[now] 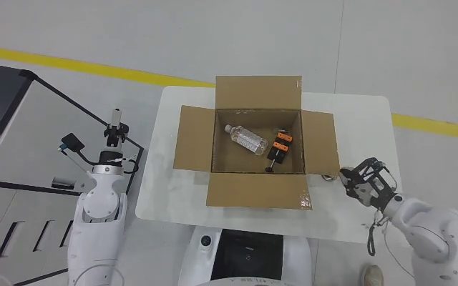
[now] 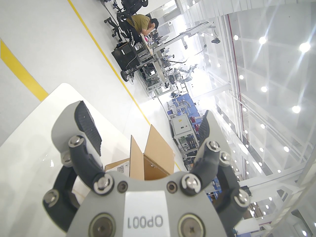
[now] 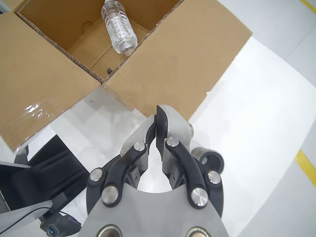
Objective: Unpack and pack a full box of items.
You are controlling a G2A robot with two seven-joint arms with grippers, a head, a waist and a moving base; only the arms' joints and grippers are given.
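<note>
Ahead of the closed, empty right end effector (image 3: 158, 117), the open brown cardboard box (image 3: 61, 8) holds a clear plastic bottle (image 3: 118, 31). Probably unpacking: open, reach inside. Meanwhile the left end effector (image 2: 144, 113) gapes, empty.

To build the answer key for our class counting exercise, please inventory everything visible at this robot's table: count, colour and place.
cardboard box: one, brown, flaps open, on the middle of the table
bottle: one, clear, lying inside the box
small tools: count unclear, black and orange, inside the box beside the bottle
table: one, white, under the box
floor line: one, yellow, beyond the table
left gripper: one, grey and black, open and empty, beside the table's edge
right gripper: one, grey and black, shut and empty, over the table by a side flap of the box
</note>
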